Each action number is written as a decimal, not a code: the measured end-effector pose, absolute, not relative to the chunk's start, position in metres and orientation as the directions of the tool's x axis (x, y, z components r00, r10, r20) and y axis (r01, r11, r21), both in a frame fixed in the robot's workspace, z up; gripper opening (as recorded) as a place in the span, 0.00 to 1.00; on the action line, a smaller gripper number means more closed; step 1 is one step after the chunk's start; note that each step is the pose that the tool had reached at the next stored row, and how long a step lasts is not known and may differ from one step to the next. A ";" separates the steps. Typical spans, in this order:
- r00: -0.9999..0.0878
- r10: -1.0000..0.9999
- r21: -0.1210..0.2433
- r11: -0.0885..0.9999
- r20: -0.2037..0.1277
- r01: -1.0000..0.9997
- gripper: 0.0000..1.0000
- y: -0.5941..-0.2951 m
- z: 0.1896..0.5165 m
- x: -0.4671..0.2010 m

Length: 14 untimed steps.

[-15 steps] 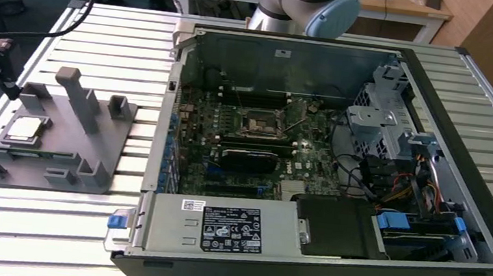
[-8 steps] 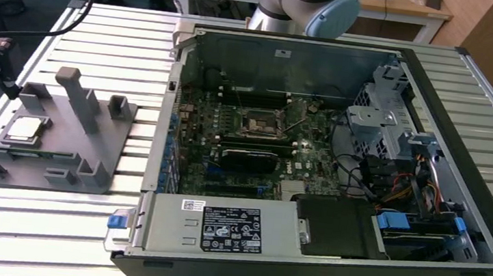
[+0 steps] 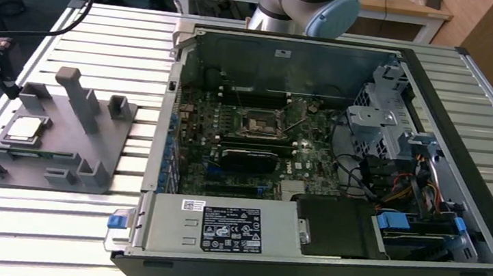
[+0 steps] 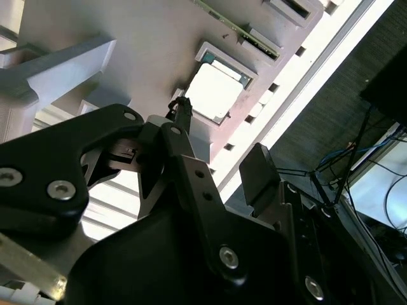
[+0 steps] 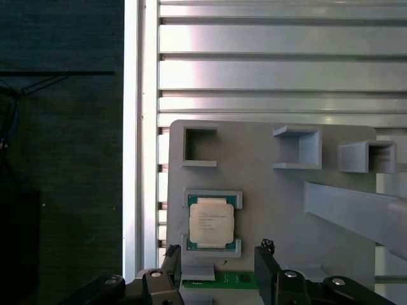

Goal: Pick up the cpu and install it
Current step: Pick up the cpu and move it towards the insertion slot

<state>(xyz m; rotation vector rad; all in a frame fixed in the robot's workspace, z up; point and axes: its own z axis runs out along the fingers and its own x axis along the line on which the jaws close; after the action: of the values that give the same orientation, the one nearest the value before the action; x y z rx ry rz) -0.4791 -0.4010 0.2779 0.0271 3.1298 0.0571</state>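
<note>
Silvery-grey, the cpu (image 5: pixel 211 222) lies in a recess of the grey fixture tray (image 5: pixel 267 203). The end effector (image 5: pixel 218 251) hovers near it, fingers (image 5: pixel 264 249) spread, empty.

Silvery square cpu (image 3: pixel 24 130) in grey plastic fixture tray (image 3: pixel 104 164), by slatted metal tabletop's (image 3: pixel 101 33) edge at the exterior view's left.

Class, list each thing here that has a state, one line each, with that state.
cpu: seated flat in its recess on the fixture tray, not gripped.
claw: open, holding nothing, close to the cpu.
computer case: lying on its side, side panel off.
motherboard socket: looks empty.
</note>
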 end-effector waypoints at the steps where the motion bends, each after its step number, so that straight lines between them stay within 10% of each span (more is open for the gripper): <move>1: -1.000 0.017 0.036 0.999 -0.011 0.017 0.58 -0.401 0.278 -0.479; 14: -1.000 -0.022 0.035 0.999 -0.011 -0.022 0.58 -0.401 0.274 -0.479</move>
<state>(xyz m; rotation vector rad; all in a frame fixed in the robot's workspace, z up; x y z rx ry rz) -0.4791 -0.4010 0.2738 -0.0341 3.1305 0.0543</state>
